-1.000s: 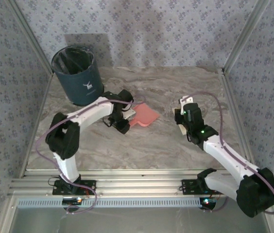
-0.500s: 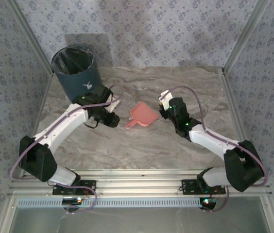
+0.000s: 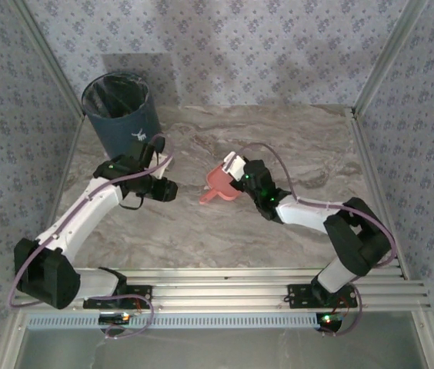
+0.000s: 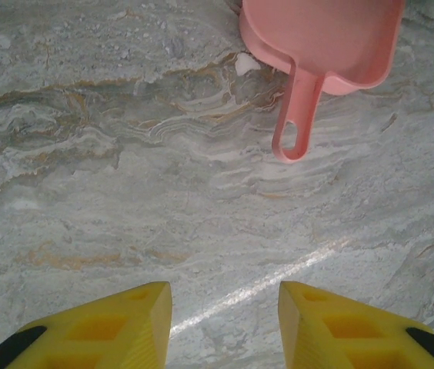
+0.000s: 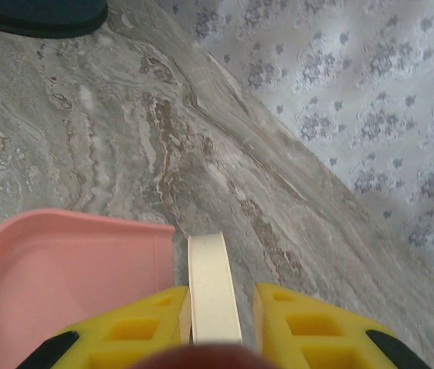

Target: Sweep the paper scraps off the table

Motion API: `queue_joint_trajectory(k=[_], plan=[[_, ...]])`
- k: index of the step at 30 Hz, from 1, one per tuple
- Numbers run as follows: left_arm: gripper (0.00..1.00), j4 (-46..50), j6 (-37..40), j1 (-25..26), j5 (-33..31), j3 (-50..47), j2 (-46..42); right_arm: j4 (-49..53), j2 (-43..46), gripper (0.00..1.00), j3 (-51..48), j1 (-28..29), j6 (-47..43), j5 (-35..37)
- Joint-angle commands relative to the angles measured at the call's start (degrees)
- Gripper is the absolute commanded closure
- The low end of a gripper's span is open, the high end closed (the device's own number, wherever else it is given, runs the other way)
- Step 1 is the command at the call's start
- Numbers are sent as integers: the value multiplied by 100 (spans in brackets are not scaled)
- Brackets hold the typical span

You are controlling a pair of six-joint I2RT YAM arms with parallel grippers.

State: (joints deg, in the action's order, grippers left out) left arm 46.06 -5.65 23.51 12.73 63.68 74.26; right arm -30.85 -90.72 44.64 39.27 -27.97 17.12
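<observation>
Pink dustpan (image 3: 223,183) flat on table (image 4: 125,192), right gripper (image 5: 221,298) clamped on a cream strip (image 5: 211,269) beside its wall, presumably the sweeper; left gripper (image 4: 225,296) part-open, empty, held off to the side of the handle (image 4: 295,115).

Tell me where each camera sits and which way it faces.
Top external: above and behind the bases, looking down on the table; left arm and right arm show.
Left wrist: looks down past the open left gripper at the dustpan.
Right wrist: looks low past the right gripper, shut on a white strip, toward the wall.
Both wrist views share the dustpan.
</observation>
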Motion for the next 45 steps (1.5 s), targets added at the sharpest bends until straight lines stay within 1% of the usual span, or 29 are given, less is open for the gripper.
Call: queue_joint_trajectory(k=[1, 6, 9, 14, 23, 33, 36, 45], plan=[[58, -227, -22, -40, 168, -42, -201, -680, -217, 100, 203, 169, -484, 371], [58, -185, 10, -57, 142, -35, -175, -911, -389, 100, 100, 384, -633, 502], [58, -187, 30, -83, 127, -49, -173, -1075, -456, 96, -18, 518, -653, 559], [58, -163, 35, -101, 146, -49, -132, -1180, -609, 92, -106, 736, -672, 737], [58, -134, 43, -110, 125, -57, -131, -1421, -956, 83, -147, 947, -835, 1018], [58, -110, 60, -110, 115, -52, -113, -1432, -1063, 65, -253, 1059, -830, 1099], [57, -106, 67, -113, 116, -49, -114, -1441, -1120, 63, -263, 1091, -818, 1131], [57, -79, 88, -116, 80, -49, -100, -1485, -1242, 51, -324, 1203, -754, 1232]])
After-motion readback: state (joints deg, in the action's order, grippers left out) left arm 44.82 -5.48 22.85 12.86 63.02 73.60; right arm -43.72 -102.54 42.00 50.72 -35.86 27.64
